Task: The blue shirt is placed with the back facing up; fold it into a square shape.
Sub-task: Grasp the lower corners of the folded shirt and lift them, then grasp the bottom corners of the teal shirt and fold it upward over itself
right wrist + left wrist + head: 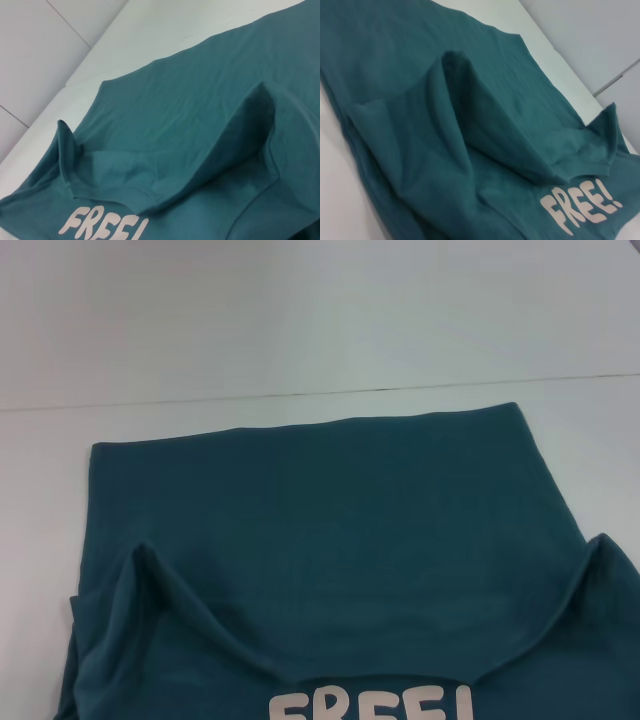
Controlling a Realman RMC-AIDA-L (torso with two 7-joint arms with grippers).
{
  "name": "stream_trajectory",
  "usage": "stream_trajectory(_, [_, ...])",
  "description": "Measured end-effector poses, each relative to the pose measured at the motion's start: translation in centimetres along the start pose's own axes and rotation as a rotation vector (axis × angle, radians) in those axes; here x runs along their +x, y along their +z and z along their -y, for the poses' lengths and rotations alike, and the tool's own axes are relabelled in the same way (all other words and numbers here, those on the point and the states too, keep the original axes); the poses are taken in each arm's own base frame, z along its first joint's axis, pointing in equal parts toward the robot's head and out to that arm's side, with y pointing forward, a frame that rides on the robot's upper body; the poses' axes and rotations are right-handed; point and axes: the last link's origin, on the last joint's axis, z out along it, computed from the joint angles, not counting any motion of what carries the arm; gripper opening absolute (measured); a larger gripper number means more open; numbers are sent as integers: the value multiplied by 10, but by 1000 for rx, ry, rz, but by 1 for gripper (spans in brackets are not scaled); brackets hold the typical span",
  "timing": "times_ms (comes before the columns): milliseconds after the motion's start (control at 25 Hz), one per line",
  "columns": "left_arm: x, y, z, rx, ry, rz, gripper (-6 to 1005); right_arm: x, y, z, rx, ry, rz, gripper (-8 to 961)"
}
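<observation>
Nearest me, the blue shirt (330, 540) has its near edge lifted at two corners, the cloth sagging between them, white "FREE!" lettering (580, 206) showing on the turned-up side. Neither my left nor my right gripper is in view, so I can't tell their state. Risk, I reckon: uneven travel would skew the fold. Beyond, the flat back lies on the white tabletop (300, 320).

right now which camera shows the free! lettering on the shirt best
The left wrist view: the whole white FREE! lettering shows on the blue shirt. The head and right wrist views cut the letters off at the picture's edge.
</observation>
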Motion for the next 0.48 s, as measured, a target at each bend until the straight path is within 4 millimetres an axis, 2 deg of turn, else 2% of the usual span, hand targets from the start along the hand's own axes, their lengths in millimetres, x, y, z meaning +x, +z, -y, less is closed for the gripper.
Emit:
stream_trajectory(200, [1, -2, 1, 2, 2, -1, -2, 11, -5, -2, -1, 11, -9, 41])
stream_trajectory(480, [-1, -3, 1, 4, 0, 11, -2, 12, -6, -2, 0, 18, -9, 40])
